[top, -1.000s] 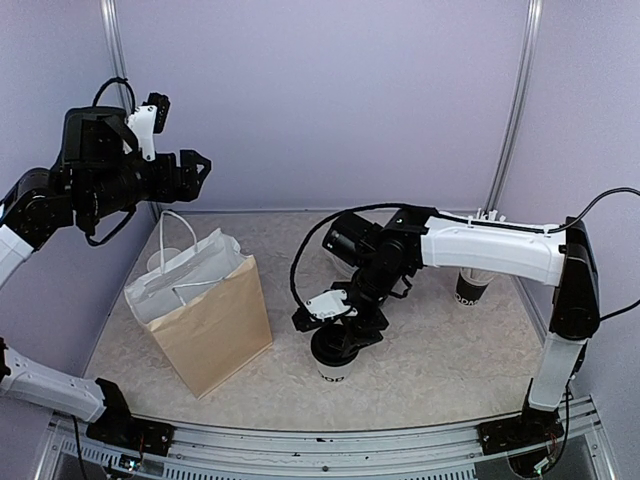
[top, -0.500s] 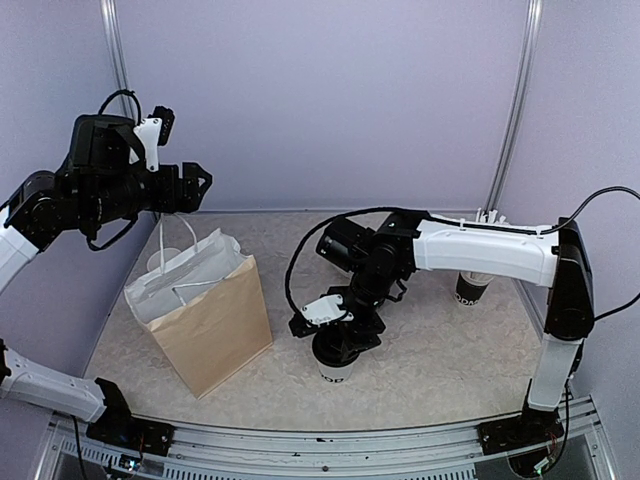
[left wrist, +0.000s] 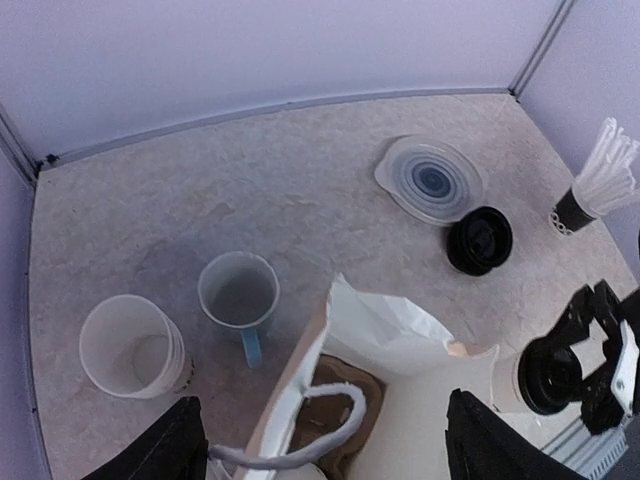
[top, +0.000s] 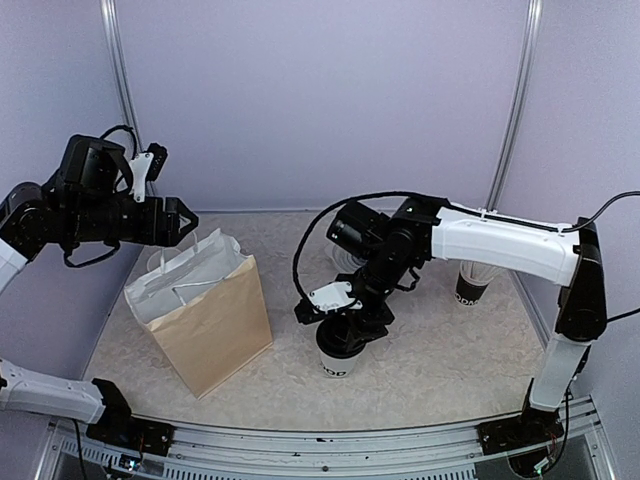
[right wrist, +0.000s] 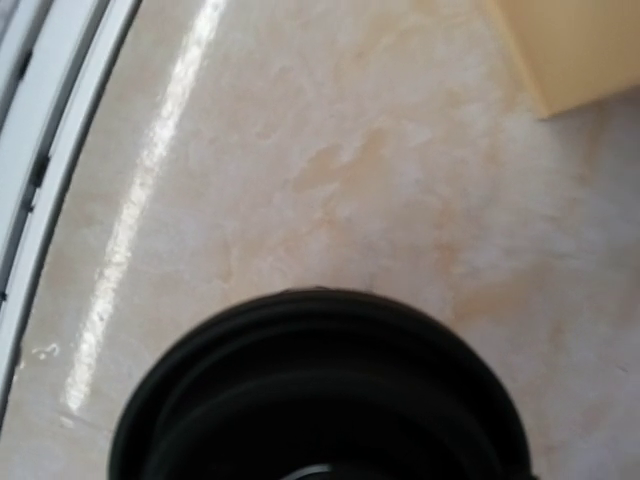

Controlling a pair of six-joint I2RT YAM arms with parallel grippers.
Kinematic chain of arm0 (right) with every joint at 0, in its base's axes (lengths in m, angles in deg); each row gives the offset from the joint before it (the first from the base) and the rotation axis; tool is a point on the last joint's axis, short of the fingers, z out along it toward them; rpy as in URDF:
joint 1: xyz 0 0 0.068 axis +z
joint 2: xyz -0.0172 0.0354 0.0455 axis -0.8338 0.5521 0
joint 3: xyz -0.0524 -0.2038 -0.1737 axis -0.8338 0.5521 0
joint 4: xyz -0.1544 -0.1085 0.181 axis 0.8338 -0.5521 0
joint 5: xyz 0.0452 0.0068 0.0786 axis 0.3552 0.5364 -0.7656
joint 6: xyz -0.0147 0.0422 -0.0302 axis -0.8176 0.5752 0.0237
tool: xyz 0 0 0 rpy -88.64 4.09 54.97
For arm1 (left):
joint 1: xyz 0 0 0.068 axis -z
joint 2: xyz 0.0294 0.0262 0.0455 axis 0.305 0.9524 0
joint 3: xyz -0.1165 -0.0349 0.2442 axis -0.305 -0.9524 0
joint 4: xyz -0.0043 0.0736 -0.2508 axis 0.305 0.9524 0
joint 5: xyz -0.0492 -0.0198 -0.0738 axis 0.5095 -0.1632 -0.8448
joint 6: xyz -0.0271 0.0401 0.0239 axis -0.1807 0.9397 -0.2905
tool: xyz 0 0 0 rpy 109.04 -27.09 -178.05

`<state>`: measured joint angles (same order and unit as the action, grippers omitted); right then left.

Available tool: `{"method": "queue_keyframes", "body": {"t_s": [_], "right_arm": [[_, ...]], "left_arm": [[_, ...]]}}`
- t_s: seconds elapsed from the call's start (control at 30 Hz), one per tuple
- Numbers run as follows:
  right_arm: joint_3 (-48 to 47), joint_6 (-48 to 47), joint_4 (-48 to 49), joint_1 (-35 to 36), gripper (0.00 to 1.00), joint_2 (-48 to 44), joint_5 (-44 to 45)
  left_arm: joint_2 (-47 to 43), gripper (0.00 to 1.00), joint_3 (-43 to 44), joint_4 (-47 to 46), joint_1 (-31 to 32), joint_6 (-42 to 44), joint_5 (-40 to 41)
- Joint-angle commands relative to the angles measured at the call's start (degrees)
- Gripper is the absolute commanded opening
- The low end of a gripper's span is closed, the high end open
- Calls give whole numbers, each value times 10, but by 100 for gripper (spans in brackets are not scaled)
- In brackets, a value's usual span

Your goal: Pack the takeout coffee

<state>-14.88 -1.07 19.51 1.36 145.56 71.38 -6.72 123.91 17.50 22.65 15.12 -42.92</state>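
Observation:
The takeout coffee (top: 340,362), a white paper cup with a black lid, stands right of the brown paper bag (top: 215,320). My right gripper (top: 345,325) sits down over its lid, a finger on each side, closed on it. In the right wrist view the black lid (right wrist: 320,400) fills the bottom and no fingers show. My left gripper (top: 185,218) hovers over the bag's left end. In the left wrist view the left gripper (left wrist: 325,445) is open, its fingers wide apart with the bag's white handle (left wrist: 300,435) between them. The lidded cup (left wrist: 545,375) shows at the right edge.
Behind the bag stand a light-blue mug (left wrist: 238,295) and a stack of white cups (left wrist: 130,345). A clear round lid (left wrist: 430,180) and a spare black lid (left wrist: 480,240) lie at the back. A holder of straws (left wrist: 600,175) stands far right. Purple walls close the back and sides.
My left arm has come down toward the bag's handle and its jaws have narrowed slightly. The right gripper and the cup have shifted a little up and right.

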Motion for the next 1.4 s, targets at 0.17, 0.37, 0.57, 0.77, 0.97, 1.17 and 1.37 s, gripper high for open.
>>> {"method": "queue_keyframes", "body": {"t_s": [0.17,0.37,0.57,0.77,0.97,1.17,1.37], "right_arm": [[-25,14,-11,-69,61,-71,-48],[-55,25,-2,-89,58,-92,-59],[-103,-7,5,-131,54,-82,-90],[-238,-60,-26,-139,55,-44,-79],[-323,-61,-30,-139,56,-25,-90],[-306,-57,-18,-137,56,-41,-86],[-351,-50,-31,-107,54,-45,-73]], "left_arm": [[-65,80,-51,59,-3,-34,-45],[-22,72,-69,60,-3,-3,-55],[-5,54,-56,52,-9,34,-74],[48,36,-43,53,-11,51,-80],[78,16,-19,37,-11,69,-93],[97,0,17,10,-10,87,-138],[119,0,33,-38,2,97,-205]]}}
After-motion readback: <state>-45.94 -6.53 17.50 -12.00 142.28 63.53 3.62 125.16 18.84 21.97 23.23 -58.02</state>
